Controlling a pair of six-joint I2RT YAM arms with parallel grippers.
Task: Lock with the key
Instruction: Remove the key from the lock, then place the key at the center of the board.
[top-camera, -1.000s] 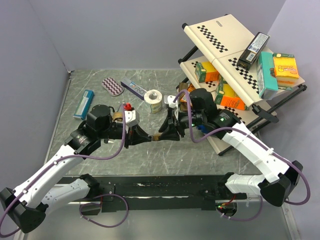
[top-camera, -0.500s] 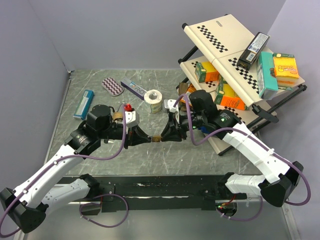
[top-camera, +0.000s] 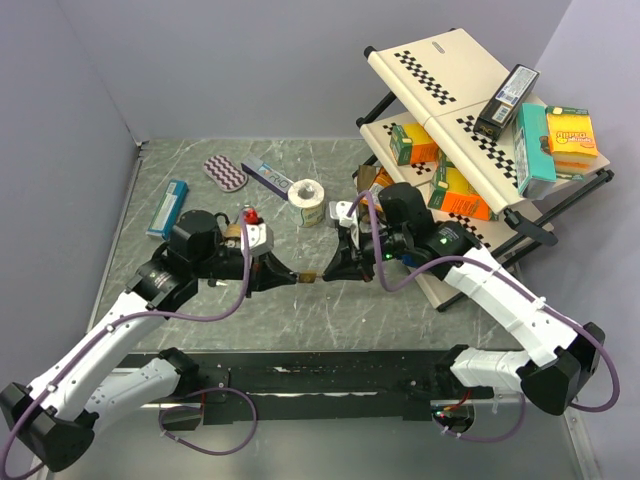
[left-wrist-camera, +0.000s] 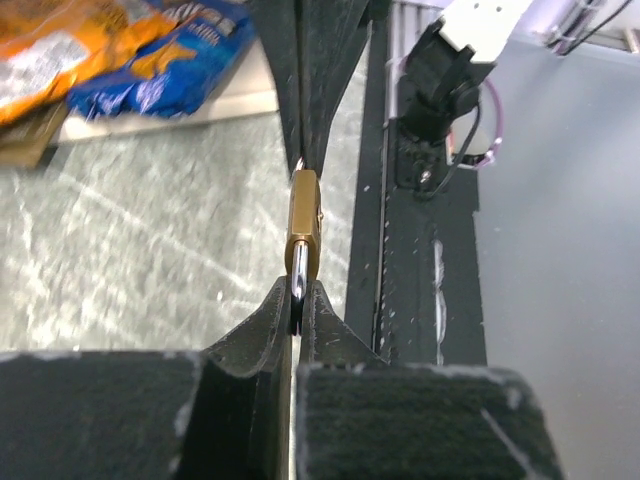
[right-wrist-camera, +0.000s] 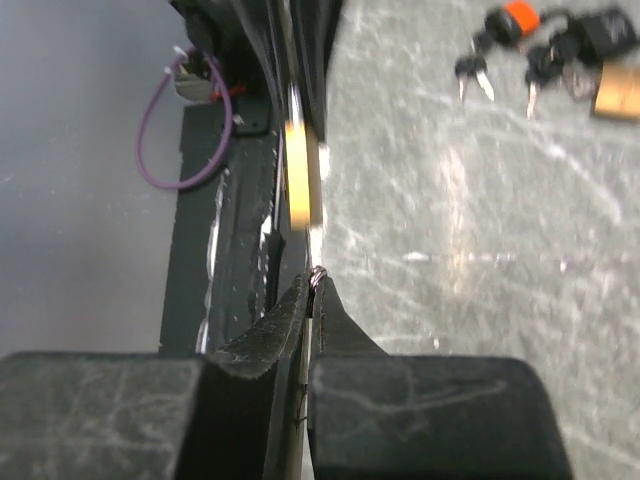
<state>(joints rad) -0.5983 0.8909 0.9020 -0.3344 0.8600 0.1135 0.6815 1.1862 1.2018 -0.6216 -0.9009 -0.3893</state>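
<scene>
A small brass padlock (top-camera: 308, 277) is held above the table's middle between my two grippers. My left gripper (top-camera: 292, 276) is shut on its silver shackle (left-wrist-camera: 297, 280), and the brass body (left-wrist-camera: 304, 222) points away from it. My right gripper (top-camera: 325, 272) meets the padlock from the other side and is shut on a thin key (right-wrist-camera: 316, 283) with a small ring. The key's blade runs to the padlock's base (right-wrist-camera: 301, 185). In the left wrist view (left-wrist-camera: 297, 300) the right fingers (left-wrist-camera: 325, 70) show just beyond the padlock.
A second padlock (right-wrist-camera: 617, 88) with a bunch of keys and a red tag (top-camera: 252, 214) lies behind the left arm. A tissue roll (top-camera: 309, 200), a purple sponge (top-camera: 225, 172), a long box (top-camera: 268, 176) and a blue pack (top-camera: 168, 207) lie at the back. A tilted rack (top-camera: 460, 120) of boxes stands at the right.
The two grippers and the padlock between them have barely moved. The right wrist has turned a little. The left grip is unchanged, but the right gripper has closed.
</scene>
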